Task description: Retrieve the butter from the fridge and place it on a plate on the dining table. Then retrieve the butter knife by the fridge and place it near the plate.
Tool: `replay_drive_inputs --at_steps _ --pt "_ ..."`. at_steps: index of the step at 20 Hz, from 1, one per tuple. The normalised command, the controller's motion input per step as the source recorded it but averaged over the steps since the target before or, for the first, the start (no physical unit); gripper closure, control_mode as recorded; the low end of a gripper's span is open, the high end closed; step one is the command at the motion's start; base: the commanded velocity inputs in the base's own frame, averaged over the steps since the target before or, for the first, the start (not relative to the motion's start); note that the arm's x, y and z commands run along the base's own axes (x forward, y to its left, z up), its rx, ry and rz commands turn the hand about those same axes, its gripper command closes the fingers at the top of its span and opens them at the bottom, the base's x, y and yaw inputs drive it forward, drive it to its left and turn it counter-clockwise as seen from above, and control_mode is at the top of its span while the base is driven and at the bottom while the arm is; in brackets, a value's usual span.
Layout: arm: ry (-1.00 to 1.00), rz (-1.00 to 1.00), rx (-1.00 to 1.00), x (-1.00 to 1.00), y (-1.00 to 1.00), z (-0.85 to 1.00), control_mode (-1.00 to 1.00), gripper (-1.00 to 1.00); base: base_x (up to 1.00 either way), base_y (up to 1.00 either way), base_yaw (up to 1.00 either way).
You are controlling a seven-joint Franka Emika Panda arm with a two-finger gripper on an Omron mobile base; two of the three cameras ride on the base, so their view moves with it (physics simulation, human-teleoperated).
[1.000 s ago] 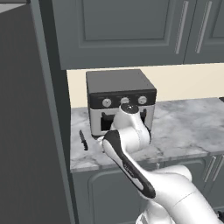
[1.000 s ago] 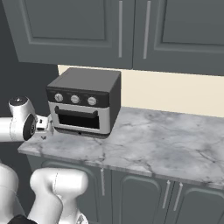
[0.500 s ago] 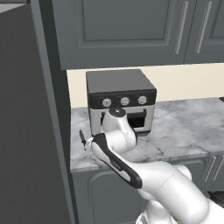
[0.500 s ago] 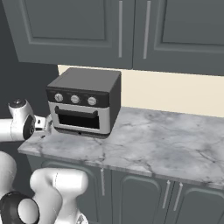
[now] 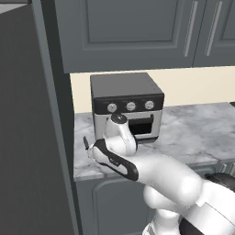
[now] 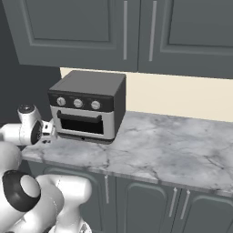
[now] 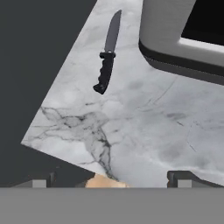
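Counter, left base view: marble kitchen counter [image 5: 193,128] carries a toaster oven [image 5: 126,103]; no writing readable on its three knobs. The arm has swung lower and further left than a second ago.
Knife, left base view: butter knife [image 5: 86,142] peeks out just beside the arm's wrist, near the fridge [image 5: 27,137].
Right base view: the wrist sits left of the oven [image 6: 88,107]; base unmoved.
Hand view: gripper [image 7: 111,179] spread wide, empty, above the counter [image 7: 144,127]; knife [image 7: 107,54] lies ahead, slightly left, handle towards the fingers, beside the oven [image 7: 183,35].
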Motion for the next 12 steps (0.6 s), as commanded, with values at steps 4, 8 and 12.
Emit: replay_drive_inputs --at_steps 4,8,12 --pt "0.0 0.0 0.0 0.38 0.05 -0.24 -1.0 -1.0 0.0 0.0 0.0" --pt "0.0 0.0 0.0 0.36 0.16 -0.21 -1.0 -1.0 0.0 0.0 0.0" --pt "0.0 0.0 0.0 0.29 0.36 -0.2 -1.0 -1.0 0.0 0.0 0.0"
